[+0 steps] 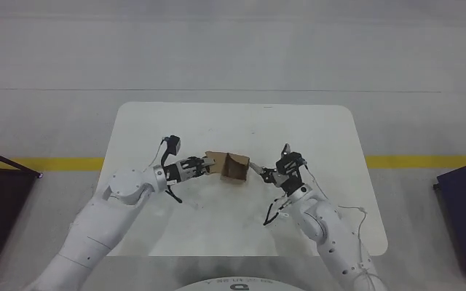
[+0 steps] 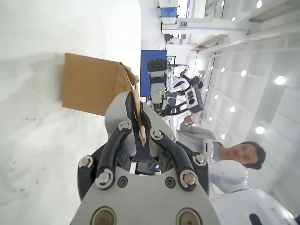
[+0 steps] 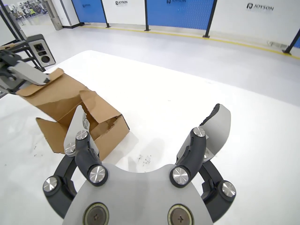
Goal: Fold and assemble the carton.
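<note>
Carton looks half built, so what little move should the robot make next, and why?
Probably ease the open right hand in to fold the loose flap inward. The left hand pinches the far flap, steadying the carton, whose flaps stand unfolded.

- Top camera: high over both arms, facing down on the table (image 1: 320,124); far off.
- Left wrist camera: right behind the left gripper (image 2: 136,104), looking out along it, very close.
- Right wrist camera: behind the right gripper (image 3: 148,110), looking ahead past it.
- All three share the carton (image 1: 234,166).
</note>
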`<state>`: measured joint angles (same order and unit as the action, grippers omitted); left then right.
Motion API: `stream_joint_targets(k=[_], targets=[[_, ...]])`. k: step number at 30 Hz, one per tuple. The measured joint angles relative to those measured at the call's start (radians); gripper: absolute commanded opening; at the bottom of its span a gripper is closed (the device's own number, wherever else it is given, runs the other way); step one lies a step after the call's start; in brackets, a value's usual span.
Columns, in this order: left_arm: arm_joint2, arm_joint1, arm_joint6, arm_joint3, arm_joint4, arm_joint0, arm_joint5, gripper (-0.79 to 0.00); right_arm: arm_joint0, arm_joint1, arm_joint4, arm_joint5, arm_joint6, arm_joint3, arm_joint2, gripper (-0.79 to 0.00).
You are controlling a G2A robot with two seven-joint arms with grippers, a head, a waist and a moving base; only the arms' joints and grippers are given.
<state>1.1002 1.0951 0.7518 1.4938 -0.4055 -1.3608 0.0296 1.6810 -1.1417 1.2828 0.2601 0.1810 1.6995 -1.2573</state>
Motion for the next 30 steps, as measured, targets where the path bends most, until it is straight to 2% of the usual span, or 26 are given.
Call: stream_joint_targets(k=[6, 9, 15, 20, 30], targets=[[0.039, -0.012, -0.021, 0.075, -0.035, -0.068, -0.167, -0.785, 0.02, 0.013, 0.089, 0.104, 0.06, 0.007, -0.02, 0.0], [0.052, -0.019, -0.026, 0.115, -0.024, -0.1, -0.216, -0.785, 0.029, 0.019, 0.117, 0.153, 0.066, 0.019, -0.026, 0.0], [0.065, -0.025, -0.033, 0.149, -0.004, -0.126, -0.239, -0.785, 0.035, 0.027, 0.215, 0.215, 0.044, 0.061, -0.01, 0.0], [0.068, -0.026, -0.03, 0.153, 0.0, -0.129, -0.234, -0.785, 0.019, 0.025, 0.287, 0.183, -0.012, 0.072, 0.027, 0.0], [0.068, -0.027, -0.028, 0.153, -0.001, -0.126, -0.231, -0.785, -0.065, 0.001, 0.298, 0.057, -0.139, 0.026, 0.118, 0.0]])
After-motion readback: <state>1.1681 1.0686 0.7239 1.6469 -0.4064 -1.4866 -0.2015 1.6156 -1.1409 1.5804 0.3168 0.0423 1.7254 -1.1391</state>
